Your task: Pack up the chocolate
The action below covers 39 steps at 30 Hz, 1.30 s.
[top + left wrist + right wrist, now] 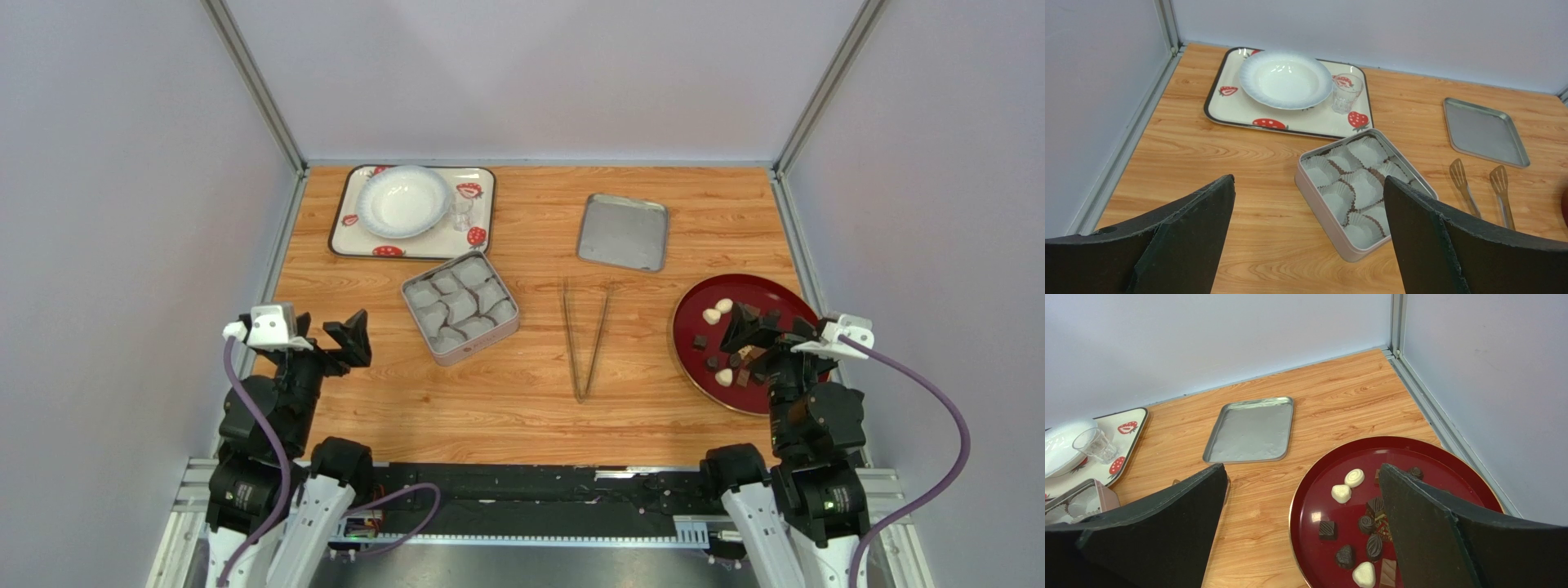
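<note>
I am holding my left gripper (331,341) wide open at the lower left of the overhead view, gripping nothing. In its wrist view, its two dark fingers (1192,236) are filling the bottom corners of the frame. Between them, at lower centre, an open square tin (1321,211) is sitting on the wooden table (528,404). White crinkled paper cups (1358,187) are filling the tin, and no chocolate is showing in them. Beyond the tin, at upper centre, a strawberry-patterned tray (1235,107) is carrying a white bowl (1285,78) with a small glass (1346,93) just beside it. At the right edge of that view, metal tongs (1465,184) are lying on the table.

I am holding my right gripper (770,328) just as wide open at the lower right of the overhead view, also gripping nothing. It is hovering over a round red plate (761,292). In its wrist view the plate is lying at lower right, between the fingers (1425,533). The chocolate (1327,530) is lying loose on the plate: mostly small dark pieces, with a few cream-white ones among them. My right finger is hiding part of the pile. Beyond the plate, at upper centre of that view, a shallow metal tray (1250,430) is lying on the table. In the overhead view the tongs are lying between the tin and the plate, well apart from both.
</note>
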Tool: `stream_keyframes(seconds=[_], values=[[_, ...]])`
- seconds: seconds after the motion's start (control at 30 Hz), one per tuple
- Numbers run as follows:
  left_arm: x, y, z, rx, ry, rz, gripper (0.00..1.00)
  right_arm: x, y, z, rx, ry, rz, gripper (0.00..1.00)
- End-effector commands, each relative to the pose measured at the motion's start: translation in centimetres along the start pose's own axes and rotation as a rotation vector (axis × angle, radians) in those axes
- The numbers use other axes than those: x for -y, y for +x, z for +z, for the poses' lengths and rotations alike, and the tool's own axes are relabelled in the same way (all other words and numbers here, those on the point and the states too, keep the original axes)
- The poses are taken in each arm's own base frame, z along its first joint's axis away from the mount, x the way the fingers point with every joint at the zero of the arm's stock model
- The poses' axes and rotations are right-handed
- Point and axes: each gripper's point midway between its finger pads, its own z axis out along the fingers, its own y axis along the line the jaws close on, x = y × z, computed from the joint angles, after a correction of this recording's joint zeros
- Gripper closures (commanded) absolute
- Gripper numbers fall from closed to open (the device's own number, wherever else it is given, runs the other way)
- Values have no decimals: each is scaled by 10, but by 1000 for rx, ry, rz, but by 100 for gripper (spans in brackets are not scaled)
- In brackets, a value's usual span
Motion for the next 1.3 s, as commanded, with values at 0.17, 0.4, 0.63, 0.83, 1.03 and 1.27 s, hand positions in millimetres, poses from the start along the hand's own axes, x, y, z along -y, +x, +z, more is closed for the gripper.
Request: stream_keyframes(seconds=[0.17,0.4,0.63,0.83,1.03,1.27], values=[[15,15,24,-170,10,-48,1,-7,-10,-3,46,-46,3,1],[39,46,50,-399,51,-122,1,-15,-7,-4,39,-87,6,1],[83,87,83,-662,164,-255,1,-21,-5,-5,33,-120,6,1],[99,138,111,-873,174,-303,2,-23,-5,-4,32,-129,6,1],[116,163,123,-949,211,-329,3,-26,-2,-3,20,-146,-1,1],[106,202,119,-1060,156,-308,4,-27,0,-1,13,-146,-7,1]])
